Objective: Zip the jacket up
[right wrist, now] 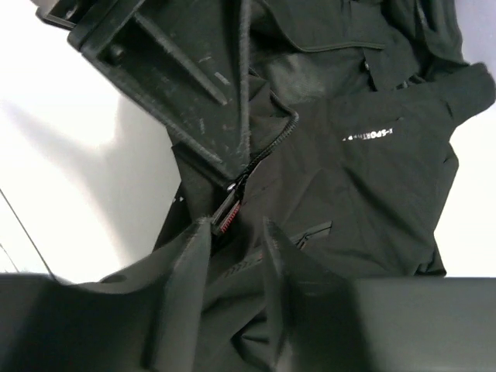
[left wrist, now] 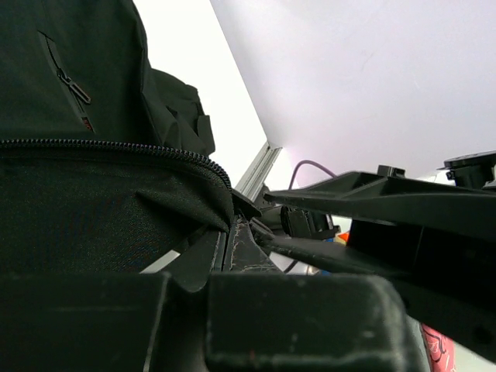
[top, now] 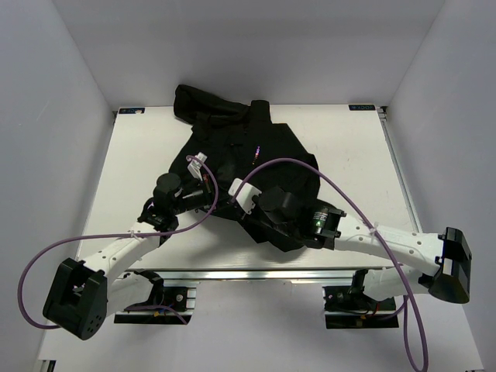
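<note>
The black jacket (top: pixel 260 159) lies crumpled in the middle of the white table, with a small coloured mark (top: pixel 256 151) on its chest. My left gripper (top: pixel 219 204) is at the lower hem, and in the left wrist view it (left wrist: pixel 230 252) is shut on the jacket's edge (left wrist: pixel 93 209) just below the zipper teeth (left wrist: pixel 116 146). My right gripper (top: pixel 237 209) sits next to it. In the right wrist view it (right wrist: pixel 232 244) is open over the jacket (right wrist: pixel 372 178), with the red-backed zipper pull (right wrist: pixel 226 217) just past its left fingertip (right wrist: pixel 195 240). The left gripper's fingers (right wrist: pixel 186 101) clamp the fabric above the pull.
The white table (top: pixel 139 170) is boxed in by pale walls at the left, back and right. An aluminium rail (top: pixel 248 273) runs along the near edge. Purple cables (top: pixel 325 178) loop over both arms and across the jacket.
</note>
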Tool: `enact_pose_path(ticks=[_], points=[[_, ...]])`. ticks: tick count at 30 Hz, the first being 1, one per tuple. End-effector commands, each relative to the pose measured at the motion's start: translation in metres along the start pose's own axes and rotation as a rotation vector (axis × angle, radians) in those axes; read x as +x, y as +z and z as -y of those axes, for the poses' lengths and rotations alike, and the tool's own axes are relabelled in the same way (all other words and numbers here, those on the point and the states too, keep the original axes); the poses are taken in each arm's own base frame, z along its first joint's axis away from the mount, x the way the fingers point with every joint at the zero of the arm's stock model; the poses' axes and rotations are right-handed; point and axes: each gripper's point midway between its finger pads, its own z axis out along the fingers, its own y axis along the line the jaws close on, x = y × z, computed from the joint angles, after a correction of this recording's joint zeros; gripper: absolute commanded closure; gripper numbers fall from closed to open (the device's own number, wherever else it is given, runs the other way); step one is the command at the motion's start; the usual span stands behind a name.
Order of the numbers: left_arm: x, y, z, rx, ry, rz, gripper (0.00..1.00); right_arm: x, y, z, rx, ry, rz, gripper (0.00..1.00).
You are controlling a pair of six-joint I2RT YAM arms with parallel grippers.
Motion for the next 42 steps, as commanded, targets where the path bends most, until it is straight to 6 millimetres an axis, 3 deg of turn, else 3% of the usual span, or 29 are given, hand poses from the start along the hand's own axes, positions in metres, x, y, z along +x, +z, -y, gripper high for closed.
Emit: enact_pose_path(ticks=[1, 2, 9, 15, 21, 24, 25, 36, 38, 42], points=[[-0.009, 0.001, 0.017, 0.041, 0.035, 0.0, 1.0, -0.016, 0.001, 0.011, 0.063, 0.016, 0.055, 0.67], [-0.009, 0.001, 0.017, 0.043, 0.039, -0.001, 1.0, -0.016, 0.001, 0.011, 0.064, 0.016, 0.057, 0.74], [-0.008, 0.001, 0.016, 0.03, 0.043, -0.009, 1.0, -0.018, 0.004, 0.015, 0.094, 0.039, 0.07, 0.9], [-0.006, 0.0, 0.018, 0.039, 0.046, -0.025, 1.0, -0.018, 0.01, 0.01, 0.08, 0.039, 0.066, 0.9], [-0.005, 0.0, 0.02, 0.035, 0.053, -0.037, 1.0, -0.013, 0.015, 0.001, 0.042, 0.026, 0.04, 0.83], [-0.005, 0.0, 0.02, 0.037, 0.058, -0.043, 1.0, -0.013, 0.018, 0.002, 0.05, 0.027, 0.034, 0.93], [-0.004, -0.001, 0.021, 0.042, 0.06, -0.049, 1.0, -0.014, 0.019, 0.004, 0.06, 0.027, 0.033, 1.0], [0.017, -0.004, 0.007, -0.019, -0.016, -0.159, 1.0, -0.017, 0.024, 0.044, 0.306, 0.032, 0.012, 1.0], [0.022, -0.005, 0.007, -0.015, -0.028, -0.194, 1.0, -0.016, 0.022, 0.059, 0.39, 0.023, -0.005, 1.0], [0.034, -0.007, -0.003, -0.053, -0.078, -0.246, 1.0, -0.029, 0.021, 0.077, 0.446, 0.081, 0.063, 1.0]])
